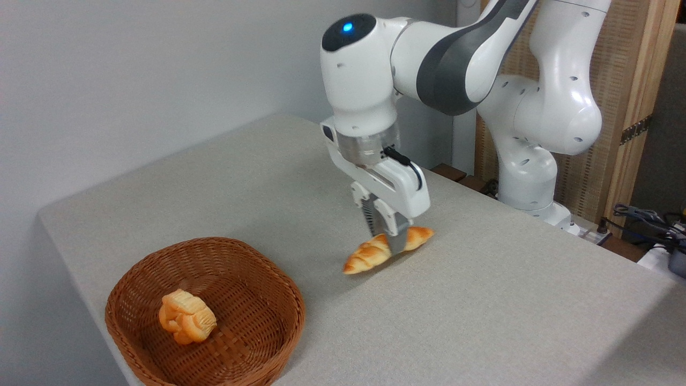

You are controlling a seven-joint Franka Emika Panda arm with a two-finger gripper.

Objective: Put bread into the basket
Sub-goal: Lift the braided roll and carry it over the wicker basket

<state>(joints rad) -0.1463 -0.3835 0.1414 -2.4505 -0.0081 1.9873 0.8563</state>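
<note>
Plain grey wall behind, wood panel back right, grey table (482,300) running corner to corner. Basket (289,300) sits front left near the table edge, with a pale bun (186,317) already inside, left of centre. Arm (455,59) reaches in from the right, wrist pointing down. Gripper (387,236) is narrow, fingers clamped across the middle of the bread (370,253), loaf lying crosswise between them with both pointed ends sticking out. Loaf tilts, left end lower; shadow under it suggests it's just off the table or barely touching, can't tell for sure. Bread is right of the basket, well apart from the rim, roughly mid-table. My read: grasp is done, this is the start of lift/carry, placement not yet done. Next move needs enough height to clear the thick braided rim, then a traverse left and toward the camera until the loaf is over the basket floor. Best drop spot looks like the free area right of the bun, so the loaf doesn't land on it or hang over the rim. Grip is on the centre, so the loaf should stay balanced, but the crust looks glossy and could slip or rotate in the fingers if the motion is jerky. Lower before opening instead of dropping from height.
</note>
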